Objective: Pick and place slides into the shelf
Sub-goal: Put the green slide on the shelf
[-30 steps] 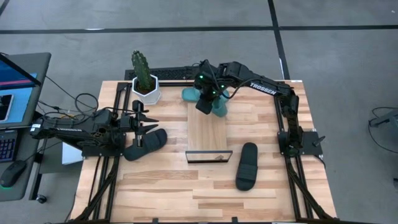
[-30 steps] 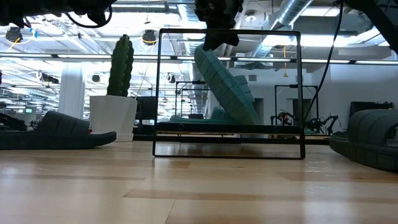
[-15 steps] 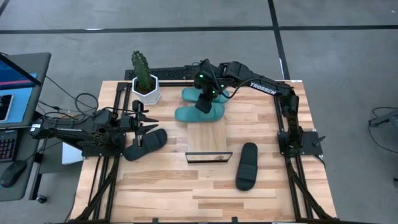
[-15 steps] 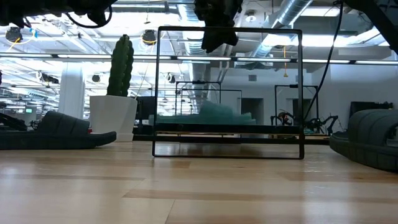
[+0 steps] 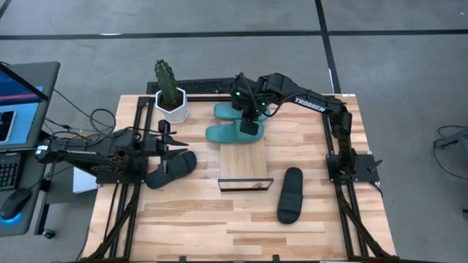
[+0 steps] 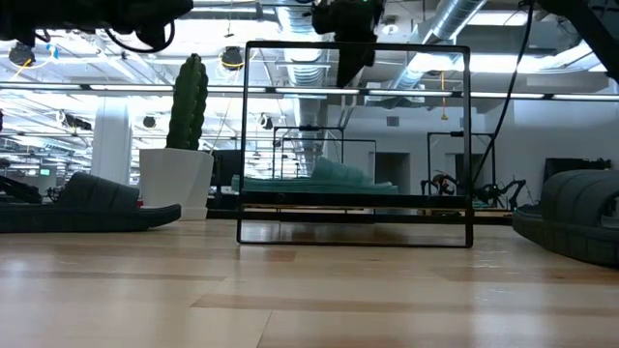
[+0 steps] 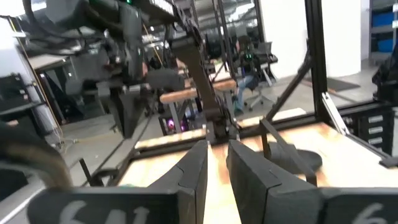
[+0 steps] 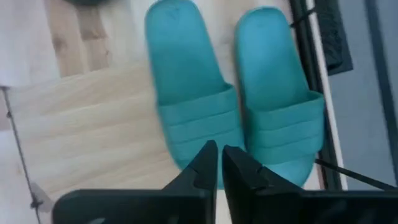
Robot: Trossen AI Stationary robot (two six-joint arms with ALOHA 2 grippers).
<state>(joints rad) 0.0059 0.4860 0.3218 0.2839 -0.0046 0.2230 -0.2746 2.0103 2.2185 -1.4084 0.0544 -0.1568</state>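
Two teal slides lie flat side by side across the far end of the shelf [image 5: 241,162], one nearer [image 5: 225,134] and one farther [image 5: 232,111]; both fill the right wrist view [image 8: 186,106] [image 8: 277,106]. My right gripper [image 5: 251,125] hovers just above them, fingers [image 8: 219,163] together and touching nothing. One black slide [image 5: 172,168] rests on its sole at the table's left, another [image 5: 290,194] at the right. My left gripper [image 5: 181,146] waits above the left black slide, slightly open. In the low view the teal slides [image 6: 338,179] show through the shelf's wire frame [image 6: 250,145].
A potted cactus [image 5: 170,91] stands at the far left corner, close to the shelf's far end. A keyboard [image 5: 208,88] lies beyond the far edge. Bare plank remains on the shelf's near half, and bare tabletop [image 5: 219,219] along the near edge.
The teal slide that hung tilted from my right gripper above the shelf has come out of the hold and dropped flat onto the shelf's far end, beside the other teal slide. My right gripper then moved a little toward the table's right edge.
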